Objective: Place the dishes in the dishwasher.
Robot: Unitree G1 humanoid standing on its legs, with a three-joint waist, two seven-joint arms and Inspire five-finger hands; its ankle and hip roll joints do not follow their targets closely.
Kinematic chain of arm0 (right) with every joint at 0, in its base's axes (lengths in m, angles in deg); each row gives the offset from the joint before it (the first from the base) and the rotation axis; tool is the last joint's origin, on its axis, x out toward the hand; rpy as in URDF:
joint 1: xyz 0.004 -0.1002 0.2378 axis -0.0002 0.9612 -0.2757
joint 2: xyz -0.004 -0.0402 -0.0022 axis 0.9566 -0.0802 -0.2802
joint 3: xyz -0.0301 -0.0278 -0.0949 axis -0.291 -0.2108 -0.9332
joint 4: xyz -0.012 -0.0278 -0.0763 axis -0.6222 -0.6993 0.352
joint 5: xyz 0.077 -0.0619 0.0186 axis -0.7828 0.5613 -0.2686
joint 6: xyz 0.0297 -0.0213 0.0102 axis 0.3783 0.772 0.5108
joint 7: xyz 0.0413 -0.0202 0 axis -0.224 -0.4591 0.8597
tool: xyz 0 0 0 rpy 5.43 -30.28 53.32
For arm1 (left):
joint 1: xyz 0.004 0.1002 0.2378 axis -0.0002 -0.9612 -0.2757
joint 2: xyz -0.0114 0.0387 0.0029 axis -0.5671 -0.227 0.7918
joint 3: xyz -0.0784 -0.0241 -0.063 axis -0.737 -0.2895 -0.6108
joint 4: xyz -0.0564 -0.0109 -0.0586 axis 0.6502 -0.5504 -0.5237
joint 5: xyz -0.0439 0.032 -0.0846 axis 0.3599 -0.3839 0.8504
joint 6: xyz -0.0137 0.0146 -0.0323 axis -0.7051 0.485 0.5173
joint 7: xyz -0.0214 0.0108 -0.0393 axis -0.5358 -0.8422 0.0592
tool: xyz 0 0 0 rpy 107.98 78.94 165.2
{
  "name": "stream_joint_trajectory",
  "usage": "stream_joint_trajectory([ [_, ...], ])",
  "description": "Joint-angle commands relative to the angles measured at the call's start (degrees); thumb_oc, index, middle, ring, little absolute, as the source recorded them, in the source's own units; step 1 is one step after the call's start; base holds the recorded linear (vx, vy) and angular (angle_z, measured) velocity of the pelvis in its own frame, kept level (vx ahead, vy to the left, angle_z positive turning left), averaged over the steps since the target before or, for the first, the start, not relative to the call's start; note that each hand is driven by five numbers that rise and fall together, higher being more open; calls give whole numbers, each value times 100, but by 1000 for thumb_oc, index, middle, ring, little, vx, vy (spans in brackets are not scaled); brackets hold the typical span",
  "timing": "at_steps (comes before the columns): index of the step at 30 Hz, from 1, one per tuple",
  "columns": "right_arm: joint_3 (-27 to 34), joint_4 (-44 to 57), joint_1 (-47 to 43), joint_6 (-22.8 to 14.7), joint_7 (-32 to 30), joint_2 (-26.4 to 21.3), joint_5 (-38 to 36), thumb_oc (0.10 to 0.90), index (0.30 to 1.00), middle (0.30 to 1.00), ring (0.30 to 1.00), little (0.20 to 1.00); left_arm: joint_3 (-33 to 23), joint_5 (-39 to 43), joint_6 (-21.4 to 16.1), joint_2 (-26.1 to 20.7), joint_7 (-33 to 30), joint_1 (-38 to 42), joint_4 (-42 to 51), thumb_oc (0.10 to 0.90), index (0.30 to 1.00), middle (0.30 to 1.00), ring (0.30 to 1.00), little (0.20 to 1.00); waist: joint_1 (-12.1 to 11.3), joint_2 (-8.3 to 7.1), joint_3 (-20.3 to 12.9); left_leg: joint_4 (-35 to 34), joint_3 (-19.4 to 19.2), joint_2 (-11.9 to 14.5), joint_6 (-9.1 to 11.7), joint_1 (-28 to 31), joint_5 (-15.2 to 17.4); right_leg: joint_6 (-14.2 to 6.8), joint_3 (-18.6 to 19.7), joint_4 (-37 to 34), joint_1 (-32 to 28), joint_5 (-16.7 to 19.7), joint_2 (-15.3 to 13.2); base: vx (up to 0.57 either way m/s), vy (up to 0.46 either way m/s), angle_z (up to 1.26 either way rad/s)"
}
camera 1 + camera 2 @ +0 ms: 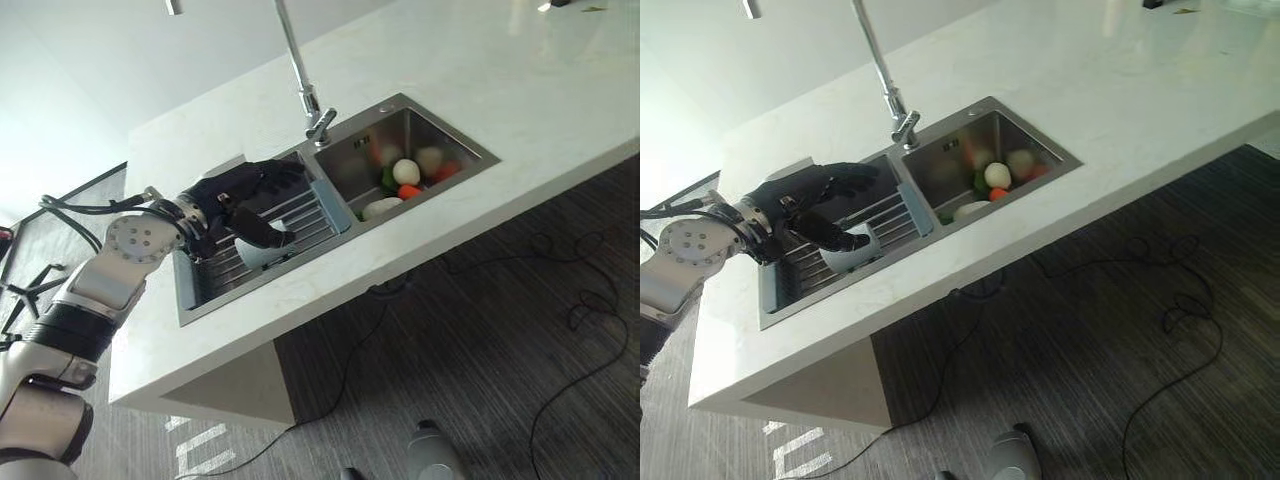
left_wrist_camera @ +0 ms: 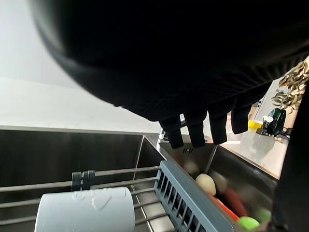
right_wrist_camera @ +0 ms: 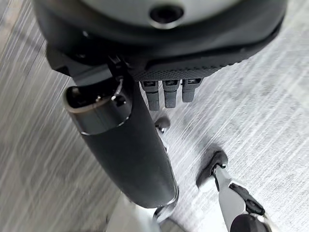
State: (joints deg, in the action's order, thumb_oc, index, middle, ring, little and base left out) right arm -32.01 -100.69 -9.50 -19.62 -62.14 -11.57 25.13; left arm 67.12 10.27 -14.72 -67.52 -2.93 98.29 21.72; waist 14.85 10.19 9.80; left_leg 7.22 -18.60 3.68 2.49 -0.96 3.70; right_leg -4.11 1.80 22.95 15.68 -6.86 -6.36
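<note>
The left hand point(image 1: 235, 195) reaches over the left basin of a double sink point(image 1: 190, 295) set in a pale desk point(image 1: 520, 90). Its fingers point(image 2: 198, 130) hang straight and released above a wire rack point(image 1: 300, 215) in that basin, and its thumb reaches down beside a white cup point(image 1: 848, 256). The cup lies on its side on the rack's bars near the basin's front wall. Whether the thumb touches the cup is hard to tell; nothing is grasped. A grey slotted divider point(image 2: 188, 203) stands between the 2 basins. The right basin holds what look like vegetables point(image 1: 407, 172): pale round ones, a red one and something green. A tall tap point(image 1: 300, 75) rises behind the sink. In the right wrist view the right hand point(image 3: 169, 72) hangs over grey floor point(image 3: 270, 111), its fingers point(image 3: 169, 94) relaxed and holding nothing.
</note>
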Motion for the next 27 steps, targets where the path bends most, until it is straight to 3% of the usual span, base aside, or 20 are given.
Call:
stream_joint_trajectory([
  [1, -28, 102, 29, -158, 107, -50, -254, 800, 900, 900, 900, 900, -497, -326, -359, -293, -605, 847, -359, 800, 900, 900, 900, 900, -67, -67, -164, 997, 246, 93, 26, -381, 1355, -785, 164, -576, -395, -375, -324, 0, 0, 0],
  [7, -14, 234, 127, -223, 173, -68, -325, 800, 900, 900, 900, 900, -234, -1653, -548, -414, -1105, 1027, -766, 800, 900, 900, 900, 900, 21, -44, -76, 997, 216, 83, 33, -466, 1312, -791, 256, -576, -276, -330, -306, -33, -10, -8],
  [11, -20, 413, 193, -259, 198, -50, -363, 800, 900, 900, 900, 900, -129, -2259, -438, -625, -1321, 1072, -934, 800, 900, 900, 900, 900, 33, -20, -54, 997, 205, 70, 34, -491, 1296, -807, 261, -576, -237, -312, -325, -10, -3, -1],
  [22, -33, 726, 265, -204, 164, -114, -299, 800, 900, 900, 900, 900, -184, -2706, -623, -628, -1304, 725, -1343, 800, 900, 900, 900, 900, 41, 44, 35, 997, 238, 3, 27, -575, 1255, -824, 300, -576, -158, -285, -384, 0, 4, 0],
  [27, -53, 800, 286, -198, 157, -143, -297, 800, 900, 900, 900, 900, -169, -2499, -614, -570, -1173, 643, -1433, 800, 900, 900, 900, 900, 96, 49, 125, 997, 235, -13, 26, -568, 1263, -832, 311, -576, -162, -303, -404, 0, 0, 0],
])
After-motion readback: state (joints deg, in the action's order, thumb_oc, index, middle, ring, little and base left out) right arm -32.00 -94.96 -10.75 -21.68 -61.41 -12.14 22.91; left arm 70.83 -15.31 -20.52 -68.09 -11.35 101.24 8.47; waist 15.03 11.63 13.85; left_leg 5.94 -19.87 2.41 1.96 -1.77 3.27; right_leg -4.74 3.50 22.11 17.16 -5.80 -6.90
